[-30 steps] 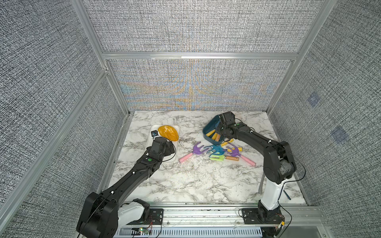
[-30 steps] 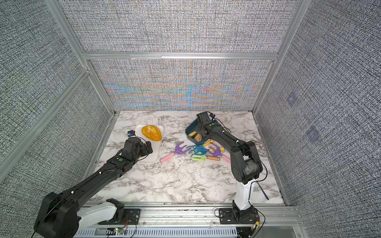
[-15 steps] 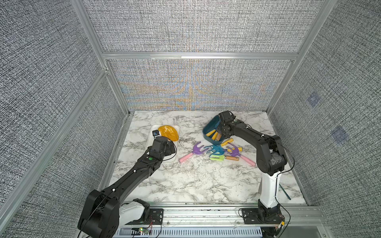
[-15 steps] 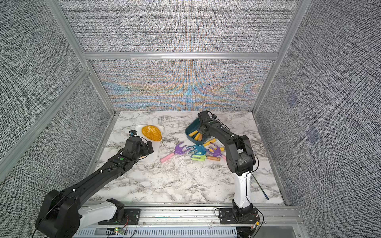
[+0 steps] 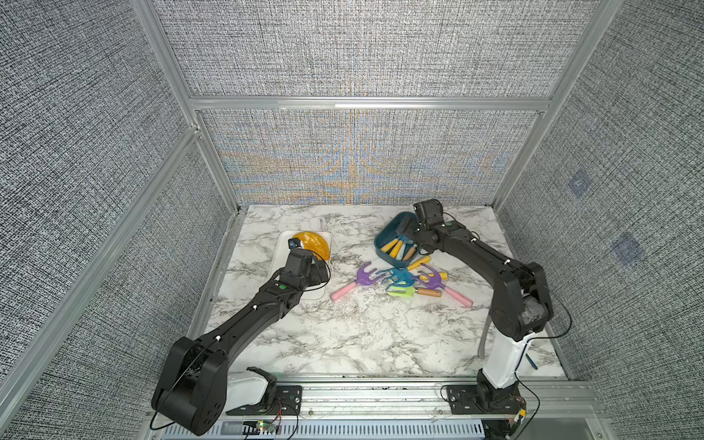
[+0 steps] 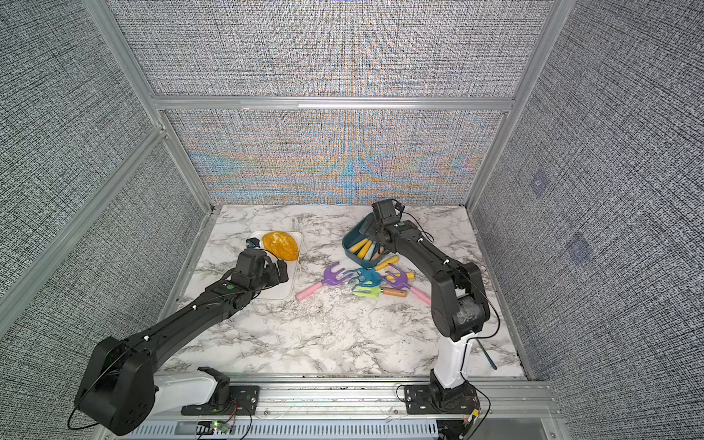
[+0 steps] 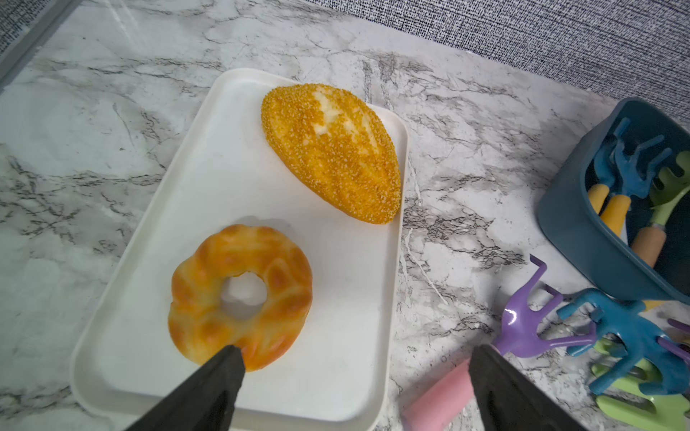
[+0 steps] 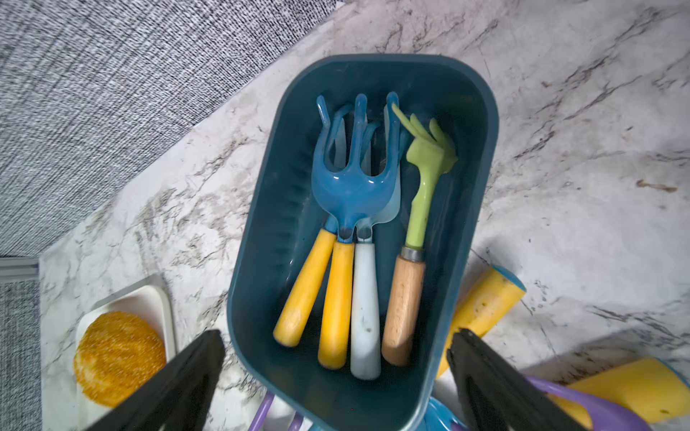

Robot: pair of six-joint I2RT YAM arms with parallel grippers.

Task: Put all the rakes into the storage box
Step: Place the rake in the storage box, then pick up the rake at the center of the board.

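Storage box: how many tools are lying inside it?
4 in the storage box, side by side: blue rake, second yellow-handled tool, white-handled tool, green rake. More could be hidden beneath them.

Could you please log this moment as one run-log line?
left gripper: open, over white tray edge | right gripper: open, over storage box | box contents: four tools | table: loose rakes beside box

One storage box point(image 8: 267, 224) holds four toy tools point(image 8: 338, 298); one white tray point(image 7: 336, 354) holds two breads point(image 7: 328, 156); loose rakes point(image 5: 398, 277) overlap, count unclear.
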